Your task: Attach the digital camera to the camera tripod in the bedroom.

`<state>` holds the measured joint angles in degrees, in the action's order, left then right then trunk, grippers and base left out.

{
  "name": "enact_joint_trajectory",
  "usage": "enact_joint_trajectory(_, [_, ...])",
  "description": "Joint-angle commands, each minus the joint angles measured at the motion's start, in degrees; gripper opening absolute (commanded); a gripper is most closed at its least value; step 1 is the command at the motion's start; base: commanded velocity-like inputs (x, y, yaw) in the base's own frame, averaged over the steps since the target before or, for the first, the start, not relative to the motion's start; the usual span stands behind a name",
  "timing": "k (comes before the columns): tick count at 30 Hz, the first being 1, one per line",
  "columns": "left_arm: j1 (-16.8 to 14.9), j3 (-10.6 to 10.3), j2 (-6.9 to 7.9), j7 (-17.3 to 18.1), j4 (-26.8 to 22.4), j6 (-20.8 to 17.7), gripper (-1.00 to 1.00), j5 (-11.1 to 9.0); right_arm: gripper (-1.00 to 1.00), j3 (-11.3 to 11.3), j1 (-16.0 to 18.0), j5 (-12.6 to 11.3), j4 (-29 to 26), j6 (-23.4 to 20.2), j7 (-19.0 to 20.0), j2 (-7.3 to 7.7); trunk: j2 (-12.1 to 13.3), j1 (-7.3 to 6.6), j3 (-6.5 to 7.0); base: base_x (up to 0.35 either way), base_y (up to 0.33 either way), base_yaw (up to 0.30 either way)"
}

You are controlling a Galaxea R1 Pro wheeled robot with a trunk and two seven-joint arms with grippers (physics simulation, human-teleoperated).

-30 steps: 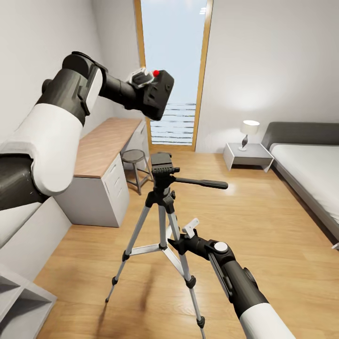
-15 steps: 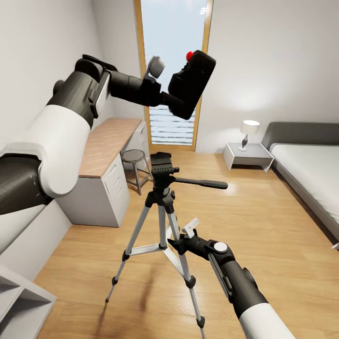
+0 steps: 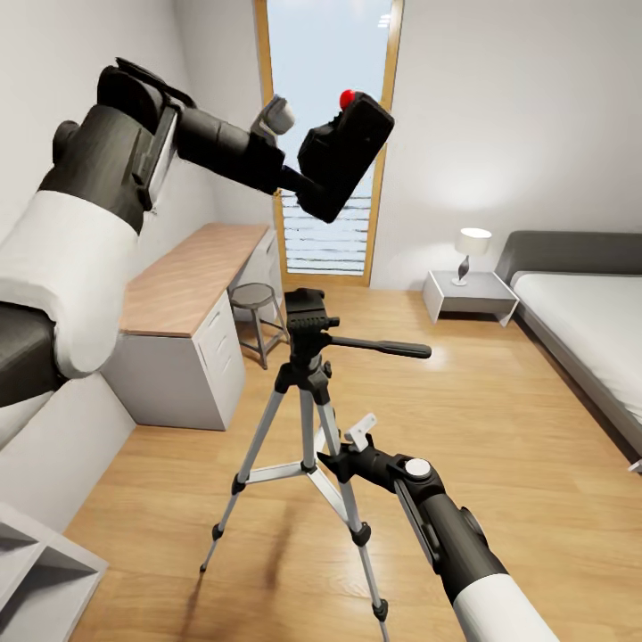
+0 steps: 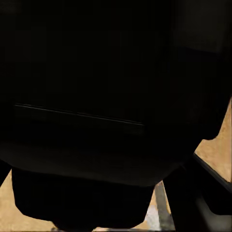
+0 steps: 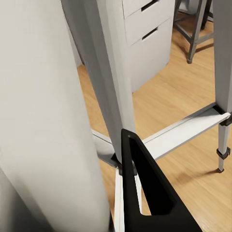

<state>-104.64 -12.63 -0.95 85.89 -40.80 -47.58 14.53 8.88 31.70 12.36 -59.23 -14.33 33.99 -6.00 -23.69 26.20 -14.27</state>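
Note:
High in front of the window, the black digital camera [image 3: 343, 156] hangs tilted with its red button [image 3: 346, 95] uppermost, and my left gripper [image 3: 308, 185] is shut on it. Its dark body [image 4: 116, 96] takes up nearly all of the left wrist view. The camera tripod [image 3: 308, 374] stands on the wood floor below and slightly left of the camera. Its black head [image 3: 306, 312] is bare and the pan handle [image 3: 383, 346] points right. My right gripper [image 3: 343, 456] is next to a silver leg [image 5: 113, 87] about halfway down, one black finger [image 5: 145, 193] beside it.
A wood-topped grey desk [image 3: 192, 285] runs along the left wall, with a round stool [image 3: 254, 299] just behind the tripod. A nightstand with a lamp [image 3: 468, 290] and the grey bed [image 3: 588, 330] are at the right. A pale shelf [image 3: 36, 571] sits at the lower left.
My left arm swung the camera right and up from beside the window frame to in front of the window, then drew it back slightly left. The tripod and right arm stayed still.

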Motion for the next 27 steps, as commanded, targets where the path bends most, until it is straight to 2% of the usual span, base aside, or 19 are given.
enact_joint_trajectory(1, [-0.11, -9.29, 8.9, 2.54, -13.71, -7.49, -1.0, 0.5, -1.0, -0.09, 0.03, 2.1, 1.58, -3.43, -2.44, 0.05, -0.08, 0.05, -0.12, 0.0, 0.0, 0.0])
enact_joint_trajectory(2, [-0.11, -10.49, 10.73, 2.79, -15.76, -8.34, -1.0, 0.33, -1.0, -0.09, 0.03, 2.1, 1.58, -3.43, -2.44, 0.04, -0.08, 0.05, -0.12, 0.0, 0.0, 0.0])
enact_joint_trajectory(3, [-0.11, -12.88, 14.4, 3.14, -19.78, -9.59, -1.0, -0.53, -1.0, -0.07, 0.03, 2.12, 1.58, -3.42, -2.44, 0.04, -0.08, 0.05, -0.12, 0.0, 0.0, 0.0])
enact_joint_trajectory(4, [-0.12, -14.15, 16.17, 3.26, -21.78, -10.09, -1.0, -1.31, -1.0, -0.07, 0.03, 2.12, 1.58, -3.42, -2.46, 0.04, -0.08, 0.05, -0.12, 0.0, 0.0, 0.0])
enact_joint_trajectory(8, [-0.12, -19.6, 22.05, 3.56, -28.18, -11.32, -1.0, -6.08, -1.0, -0.08, 0.03, 2.13, 1.58, -3.42, -2.49, 0.03, -0.08, 0.05, -0.12, 0.0, 0.0, 0.0])
enact_joint_trajectory(9, [-0.12, -22.45, 24.16, 3.63, -30.06, -11.63, -1.0, -8.63, -1.0, -0.08, 0.03, 2.1, 1.58, -3.42, -2.5, 0.03, -0.08, 0.05, -0.12, 0.0, 0.0, 0.0])
enact_joint_trajectory(11, [-0.12, -25.45, 25.74, 3.65, -31.33, -11.85, -1.0, -10.94, -1.0, -0.08, 0.03, 2.09, 1.58, -3.42, -2.51, 0.03, -0.08, 0.05, -0.12, 0.0, 0.0, 0.0])
enact_joint_trajectory(12, [-0.12, -26.93, 26.32, 3.65, -31.8, -11.93, -1.0, -11.97, -1.0, -0.09, 0.03, 2.08, 1.58, -3.42, -2.51, 0.05, -0.08, 0.05, -0.12, 0.0, 0.0, 0.0])
enact_joint_trajectory(13, [-0.12, -29.69, 27.14, 3.66, -32.46, -12.04, -1.0, -13.85, -1.0, -0.09, 0.03, 2.07, 1.58, -3.42, -2.52, 0.04, -0.08, 0.05, -0.12, 0.0, 0.0, 0.0])
enact_joint_trajectory(15, [-0.12, -31.75, 27.61, 3.66, -32.86, -12.12, -1.0, -15.63, -1.0, -0.09, 0.03, 2.06, 1.58, -3.42, -2.52, 0.03, -0.08, 0.05, -0.12, 0.0, 0.0, 0.0])
enact_joint_trajectory(16, [-0.12, -34.0, 27.81, 3.67, -33.06, -12.21, -1.0, -19.49, -1.0, -0.09, 0.03, 2.03, 1.58, -3.42, -2.52, 0.03, -0.08, 0.05, -0.12, 0.0, 0.0, 0.0])
enact_joint_trajectory(17, [-0.14, -34.76, 27.86, 3.69, -33.0, -12.24, -1.0, -22.6, -1.0, -0.09, 0.03, 2.04, 1.58, -3.42, -2.53, 0.03, -0.08, 0.05, -0.12, 0.0, 0.0, 0.0])
enact_joint_trajectory(18, [-0.13, -35.05, 27.92, 3.7, -32.98, -12.25, -1.0, -24.44, -1.0, -0.09, 0.03, 2.05, 1.58, -3.42, -2.53, 0.03, -0.08, 0.05, -0.12, 0.0, 0.0, 0.0])
enact_joint_trajectory(21, [-0.15, -35.43, 27.95, 3.71, -33.07, -12.27, -1.0, -26.92, -1.0, -0.09, 0.03, 2.05, 1.58, -3.42, -2.53, 0.03, -0.08, 0.05, -0.12, 0.0, 0.0, 0.0])
enact_joint_trajectory(27, [-0.14, -36.17, 27.52, 3.73, -33.9, -12.27, -1.0, -28.11, -1.0, -0.11, 0.03, 2.13, 1.54, -3.42, -2.53, 0.06, -0.08, 0.05, -0.12, 0.0, 0.0, 0.0])
